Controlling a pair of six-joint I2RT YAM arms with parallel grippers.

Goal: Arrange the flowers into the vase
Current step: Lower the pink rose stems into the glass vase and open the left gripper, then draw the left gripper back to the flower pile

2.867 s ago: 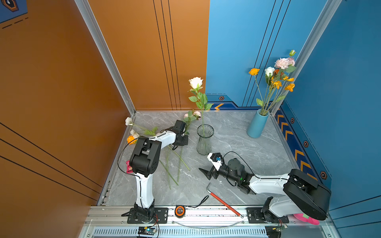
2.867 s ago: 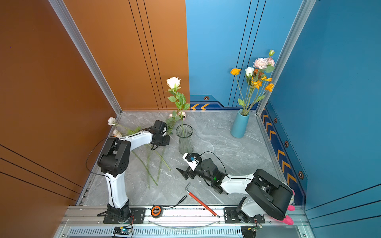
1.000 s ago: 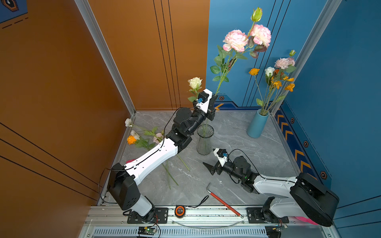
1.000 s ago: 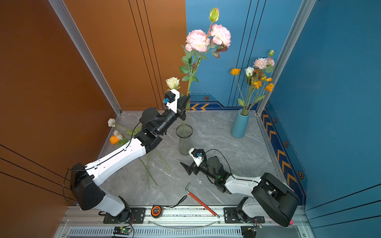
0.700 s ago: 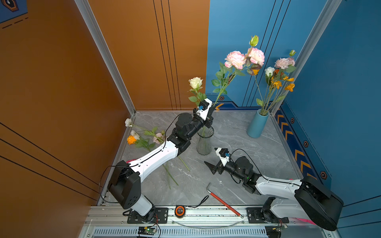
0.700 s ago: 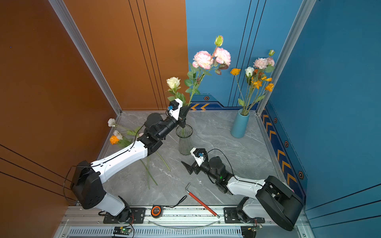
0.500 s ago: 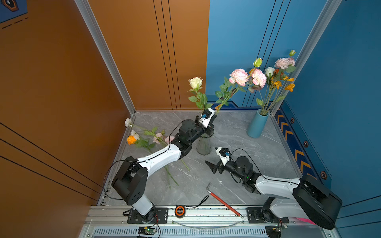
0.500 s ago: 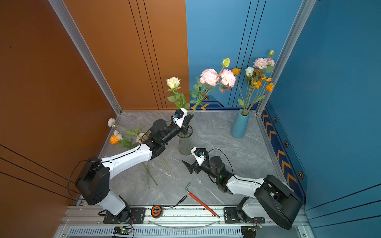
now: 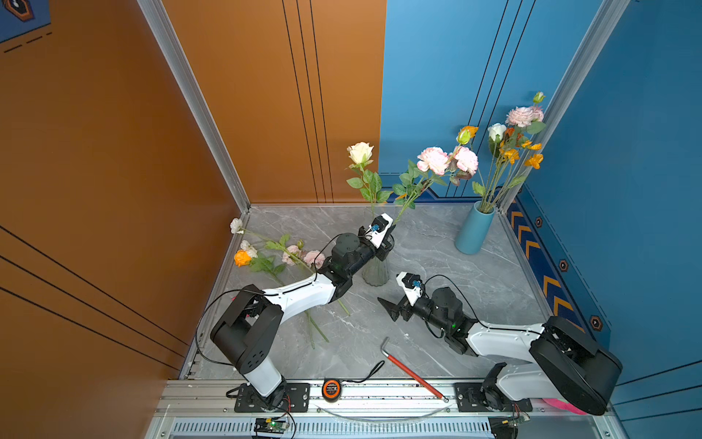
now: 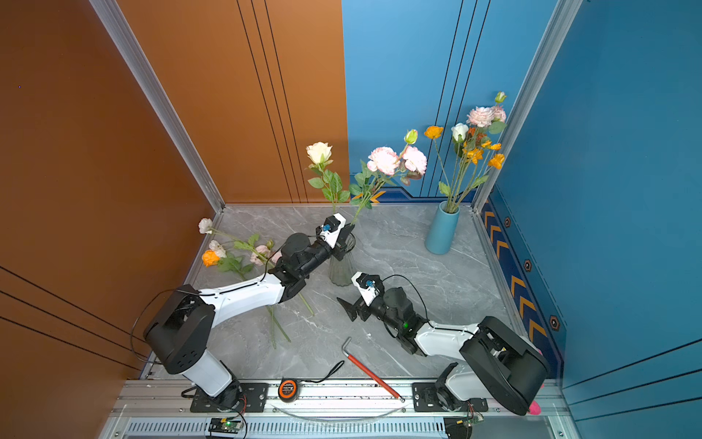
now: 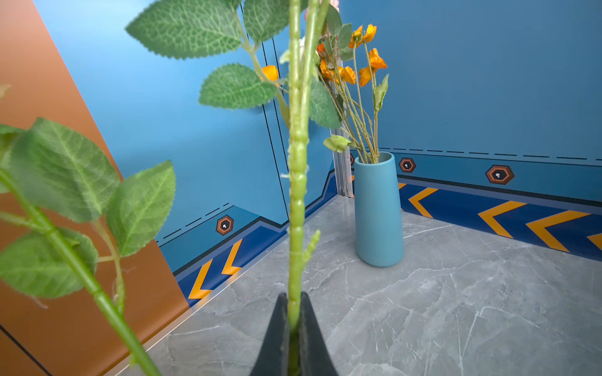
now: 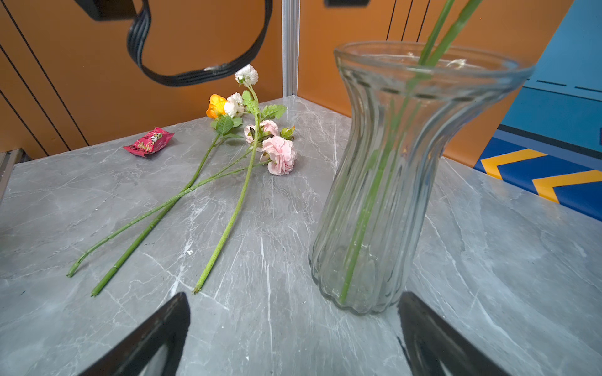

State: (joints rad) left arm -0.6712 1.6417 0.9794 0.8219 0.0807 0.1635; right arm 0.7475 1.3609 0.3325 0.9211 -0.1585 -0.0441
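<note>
A clear ribbed glass vase (image 9: 375, 270) (image 12: 391, 182) stands mid-table. A cream rose (image 9: 360, 152) stands in it. My left gripper (image 9: 388, 241) (image 11: 294, 298) hovers over the vase rim, shut on the green stem (image 11: 297, 195) of a pink double-bloom flower (image 9: 444, 161) that leans right. In the right wrist view two stems (image 12: 433, 39) enter the vase mouth. More flowers (image 9: 281, 251) (image 12: 254, 136), pink, white and orange, lie flat left of the vase. My right gripper (image 9: 391, 308) (image 12: 293, 312) rests low just in front of the vase, open and holding nothing.
A blue vase (image 9: 473, 232) with orange, white and pink blooms stands in the back right corner. A red-handled tool (image 9: 412, 372) and a tape measure (image 9: 331, 388) lie near the front rail. A red wrapper (image 12: 149, 143) lies by the left wall. Walls close in on three sides.
My left arm has come down from high above the vase, lowering the pink flower so its stem goes into the vase and its blooms tilt right. The right arm has barely moved.
</note>
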